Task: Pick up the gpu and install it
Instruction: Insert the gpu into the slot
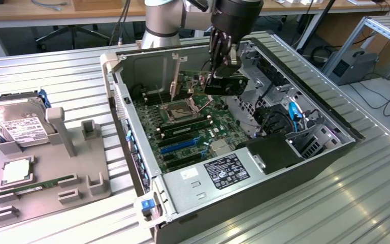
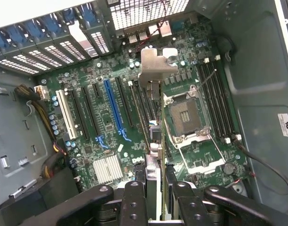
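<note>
The gpu (image 1: 223, 84), a thin dark card with a black cooler, hangs upright in the upper middle of the exterior view, above the motherboard (image 1: 188, 133) inside the open case (image 1: 249, 195). Seen edge-on in the wrist view, its silver bracket (image 2: 156, 66) points toward the case's rear slots.

gpu (image 2: 154, 169) above motherboard (image 2: 90, 141), inside case (image 1: 181, 195).

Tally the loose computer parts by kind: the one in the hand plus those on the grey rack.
Graphics card: 1, gripped in the hand
Hard drive: 1
Processor chip: 1
Memory stick: 1
Total: 4
</note>
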You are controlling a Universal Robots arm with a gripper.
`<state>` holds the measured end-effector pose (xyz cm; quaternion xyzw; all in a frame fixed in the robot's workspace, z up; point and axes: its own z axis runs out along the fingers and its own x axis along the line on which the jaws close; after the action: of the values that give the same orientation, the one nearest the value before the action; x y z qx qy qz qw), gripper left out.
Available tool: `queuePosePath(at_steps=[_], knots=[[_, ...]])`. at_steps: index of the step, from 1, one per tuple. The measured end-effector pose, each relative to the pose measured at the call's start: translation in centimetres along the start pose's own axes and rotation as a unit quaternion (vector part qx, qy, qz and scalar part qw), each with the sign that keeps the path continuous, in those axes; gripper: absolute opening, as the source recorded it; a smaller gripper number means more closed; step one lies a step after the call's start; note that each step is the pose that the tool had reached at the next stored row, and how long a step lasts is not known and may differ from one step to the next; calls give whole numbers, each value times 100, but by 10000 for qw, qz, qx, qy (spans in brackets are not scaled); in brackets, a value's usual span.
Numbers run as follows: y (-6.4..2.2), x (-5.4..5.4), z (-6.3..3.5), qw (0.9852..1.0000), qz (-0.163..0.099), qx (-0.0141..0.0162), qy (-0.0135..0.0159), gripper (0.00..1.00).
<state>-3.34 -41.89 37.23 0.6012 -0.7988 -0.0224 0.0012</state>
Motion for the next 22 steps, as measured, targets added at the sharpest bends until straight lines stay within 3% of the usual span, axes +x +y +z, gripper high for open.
queuePosePath(at_steps=[22], knots=[[0, 0, 2, 9998, -216, -5, 8, 27]])
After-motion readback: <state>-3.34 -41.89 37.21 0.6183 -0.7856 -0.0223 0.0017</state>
